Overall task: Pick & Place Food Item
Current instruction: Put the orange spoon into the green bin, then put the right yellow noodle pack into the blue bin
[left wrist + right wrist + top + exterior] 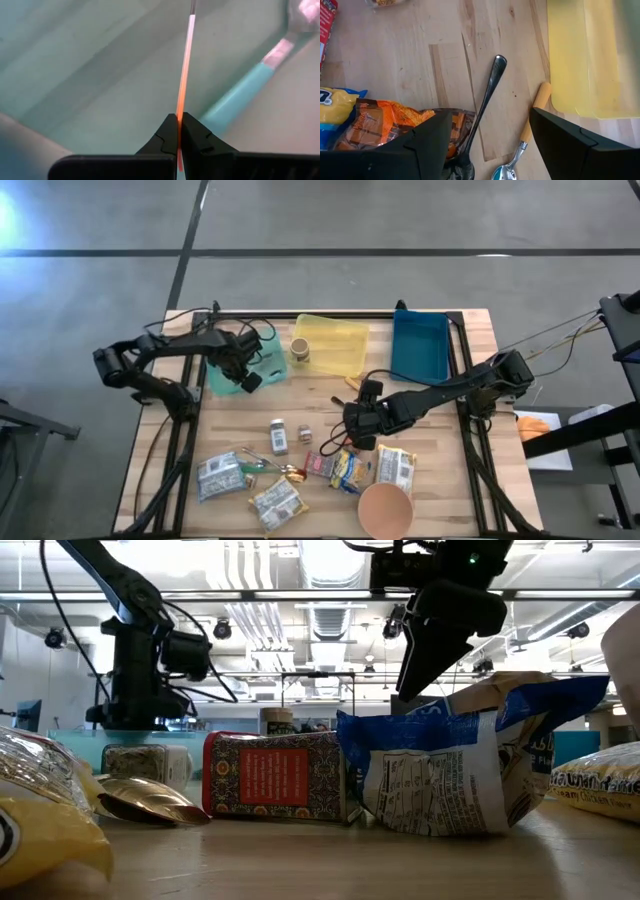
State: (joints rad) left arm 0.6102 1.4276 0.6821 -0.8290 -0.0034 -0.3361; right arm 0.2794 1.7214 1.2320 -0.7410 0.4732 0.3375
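Food packets lie flat on the near half of the wooden table [470,470]: an orange snack packet [395,125], a yellow-and-blue one [347,471], a red one [275,775] and a blue-and-white one [450,775]. My right gripper [353,432] hangs open above them, touching nothing. The orange packet and a dark metal spoon [490,90] lie below it [485,145]. My left gripper [246,378] points down over the teal tray [222,385]. It [178,125] is shut on a utensil's thin orange handle [186,55]. My left gripper pinches the utensil at its orange end [179,111] between its two fingers. The utensil runs on straight past the fingertips toward the teal tray floor. Whether its far end touches the tray, I cannot tell.
A teal-handled utensil [240,95] lies in the teal tray. The yellow tray [335,345] holds a small jar [300,350], and the blue tray [420,345] stands beside it. A wooden-handled spoon [532,120], small jars [279,436] and a peach-coloured bowl [385,510] are on the table.
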